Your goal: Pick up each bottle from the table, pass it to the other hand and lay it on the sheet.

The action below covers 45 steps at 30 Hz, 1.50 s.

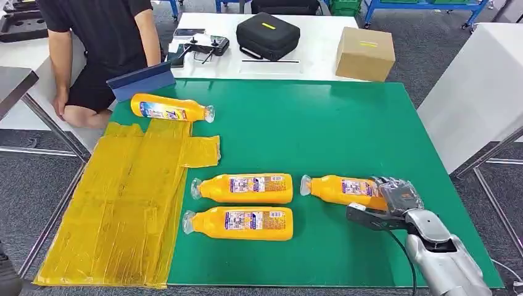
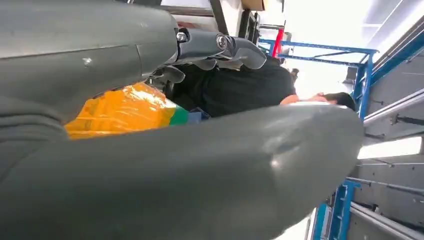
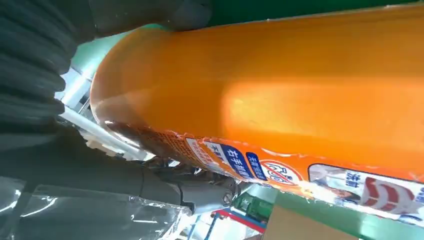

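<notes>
Several orange bottles lie on their sides on the green mat (image 1: 321,129). One bottle (image 1: 169,110) rests at the far edge by the yellow sheet (image 1: 123,203), and two more (image 1: 243,188) (image 1: 240,223) lie side by side mid-table. The rightmost bottle (image 1: 342,188) (image 3: 280,85) has my right hand (image 1: 385,203) around its base. The fingers (image 1: 398,191) curve over it, while the thumb (image 3: 200,190) is closed against its near side. My left hand (image 2: 210,50) is off the table with fingers apart and nothing in it.
A person in black (image 1: 102,37) sits at the far left corner beside a blue scraper (image 1: 143,80). On the white table behind stand a black case (image 1: 267,34) and a cardboard box (image 1: 365,53). Another white table (image 1: 475,92) stands at the right.
</notes>
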### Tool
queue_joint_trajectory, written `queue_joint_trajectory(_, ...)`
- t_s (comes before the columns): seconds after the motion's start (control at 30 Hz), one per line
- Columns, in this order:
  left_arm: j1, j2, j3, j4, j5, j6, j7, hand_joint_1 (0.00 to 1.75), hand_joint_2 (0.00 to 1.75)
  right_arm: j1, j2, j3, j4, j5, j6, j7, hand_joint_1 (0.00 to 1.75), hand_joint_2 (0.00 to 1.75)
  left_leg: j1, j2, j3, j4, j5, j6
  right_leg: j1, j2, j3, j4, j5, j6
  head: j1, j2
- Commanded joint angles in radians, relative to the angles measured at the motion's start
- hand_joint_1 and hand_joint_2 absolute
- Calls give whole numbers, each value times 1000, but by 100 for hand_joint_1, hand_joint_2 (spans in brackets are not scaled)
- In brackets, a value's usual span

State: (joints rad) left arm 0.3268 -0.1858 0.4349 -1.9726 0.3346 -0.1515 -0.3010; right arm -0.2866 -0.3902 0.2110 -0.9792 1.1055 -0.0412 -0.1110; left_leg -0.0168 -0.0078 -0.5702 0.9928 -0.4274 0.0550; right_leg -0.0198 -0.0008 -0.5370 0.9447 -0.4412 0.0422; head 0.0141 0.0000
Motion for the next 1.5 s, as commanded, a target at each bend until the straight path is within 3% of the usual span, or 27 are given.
queue_joint_trajectory(0.03,-12,-11,38,3,2,-7,9,0,0,53,6,12,43,-9,47,-1,175,175,2,-2,1,-2,0,-6,1,-3,2,-2,0,-4,0,0)
queue_joint_trajectory(0.53,-5,9,14,14,2,-1,14,0,0,0,8,28,170,-31,50,-22,175,175,2,-3,1,-2,0,-6,2,-3,3,-4,0,-4,0,0)
queue_joint_trajectory(0.73,6,-3,25,4,-1,1,20,0,0,37,-24,-15,4,-75,47,-18,175,175,1,-4,0,-1,1,-4,1,-3,2,-2,-1,-3,0,0)
queue_joint_trajectory(1.03,-3,-52,46,-11,-24,-7,28,0,0,134,-50,-202,-350,-117,73,-10,175,175,-2,-3,-6,1,1,0,0,-3,8,1,0,-1,0,0)
queue_joint_trajectory(1.33,6,-89,60,-16,-42,-17,20,0,0,88,9,-281,-406,-110,43,-38,175,175,-2,1,-11,0,1,-2,0,0,1,1,0,-2,0,0)
queue_joint_trajectory(1.5,-6,-84,53,-4,-46,-15,18,0,0,50,-17,-282,-388,-128,28,-63,175,175,-3,1,-12,0,2,-1,0,0,1,1,1,-1,-1,0)
